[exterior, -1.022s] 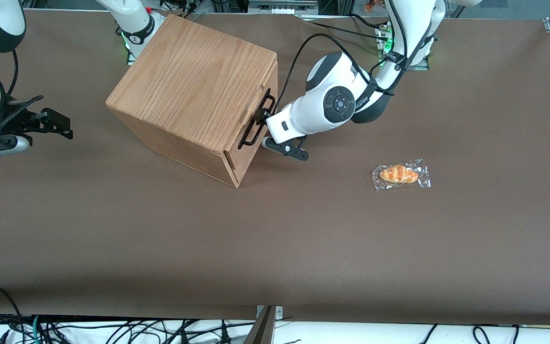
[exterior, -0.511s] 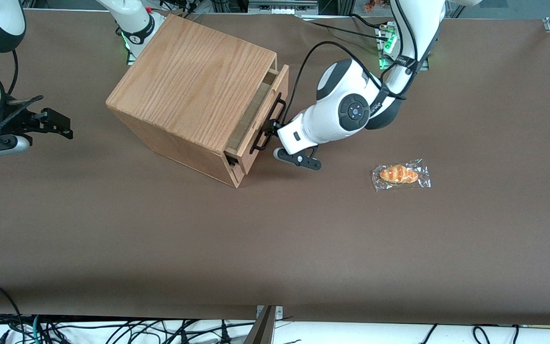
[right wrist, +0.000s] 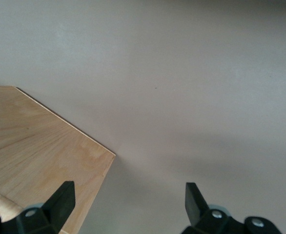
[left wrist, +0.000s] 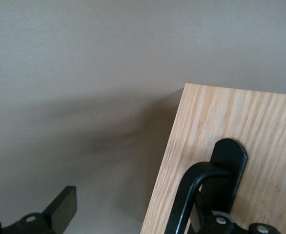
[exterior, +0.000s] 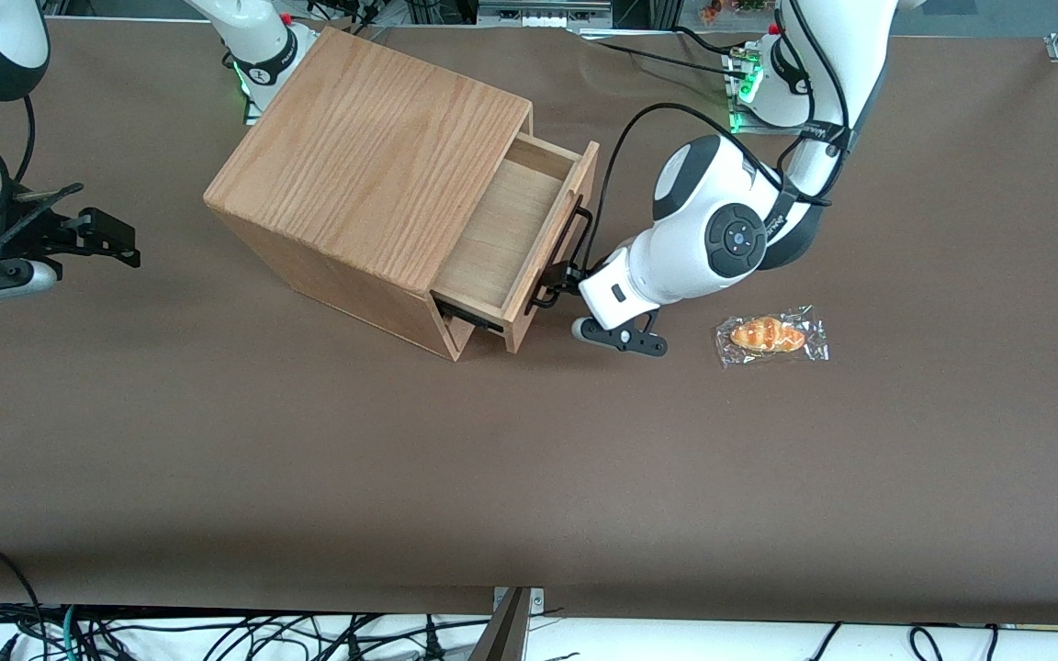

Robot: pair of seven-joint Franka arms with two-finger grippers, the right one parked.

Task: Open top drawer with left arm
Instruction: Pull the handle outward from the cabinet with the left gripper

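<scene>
The drawer of the wooden box cabinet stands pulled out, and its pale plywood floor shows with nothing on it. A thin black bar handle runs along the drawer front. The left arm reaches low toward that front, on the working arm's side of the cabinet. Its black gripper is at the handle, open. One finger sits between the bar and the drawer front. The other finger hangs free over the table, off the drawer's edge.
A wrapped croissant lies on the brown table just past the left arm's wrist, toward the working arm's end. The cabinet's bottom frame shows under the open drawer. Cables run along the table's near edge.
The drawer has slid out from closed to well open. The left gripper and arm moved with the handle, away from the cabinet and toward the croissant.
</scene>
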